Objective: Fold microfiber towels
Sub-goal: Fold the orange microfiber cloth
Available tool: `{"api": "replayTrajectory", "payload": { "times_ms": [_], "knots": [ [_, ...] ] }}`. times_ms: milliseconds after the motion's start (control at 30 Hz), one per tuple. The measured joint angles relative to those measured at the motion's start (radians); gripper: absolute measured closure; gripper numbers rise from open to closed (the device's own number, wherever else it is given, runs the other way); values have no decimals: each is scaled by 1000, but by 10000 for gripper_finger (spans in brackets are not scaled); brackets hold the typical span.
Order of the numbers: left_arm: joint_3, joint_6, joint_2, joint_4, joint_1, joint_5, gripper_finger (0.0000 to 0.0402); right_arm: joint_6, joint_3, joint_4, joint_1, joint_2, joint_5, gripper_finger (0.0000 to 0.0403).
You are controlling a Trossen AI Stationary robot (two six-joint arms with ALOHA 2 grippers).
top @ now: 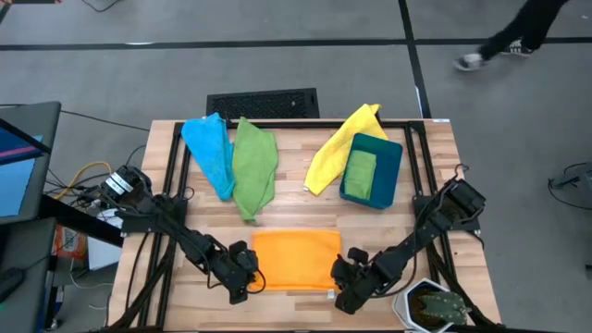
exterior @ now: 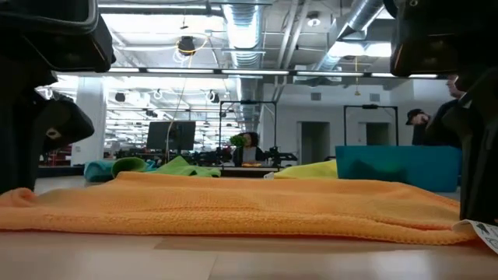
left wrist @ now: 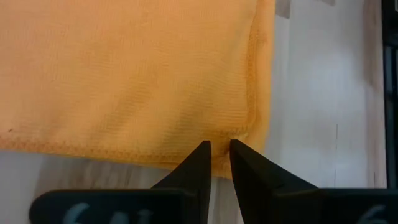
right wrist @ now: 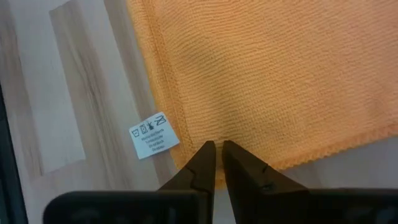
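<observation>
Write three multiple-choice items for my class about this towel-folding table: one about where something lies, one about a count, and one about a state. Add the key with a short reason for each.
1. Where does the folded green cloth lie?
A. Inside the dark teal bin
B. On top of the orange towel
C. On the floor

2. How many cloths lie outside the bin on the table?
A. Two
B. Four
C. Six

3. What are the two grippers doing?
A. Both hang open high above the table
B. Each is part open at a near corner of the orange towel
C. Both hold the yellow towel

Key:
1 A, the high view shows green inside the bin's walls.
2 B, there are the blue towel, green towel, yellow towel and the orange towel.
3 B, the left gripper and right gripper each have fingers slightly apart over the orange hem.
</observation>
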Motion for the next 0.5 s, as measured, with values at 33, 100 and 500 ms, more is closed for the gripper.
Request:
{"api": "replayTrajectory", "payload": {
  "times_ms": [33,100,500],
  "knots": [
    [0,0,0,-3,0,0,350,-1,0,0,0,0,4,345],
    [0,0,-1,-3,1,1,350,-11,0,6,0,-2,6,345],
    [8,64,-230,-84,19,-230,352,-32,0,-181,-28,-196,243,345]
  ]
}}
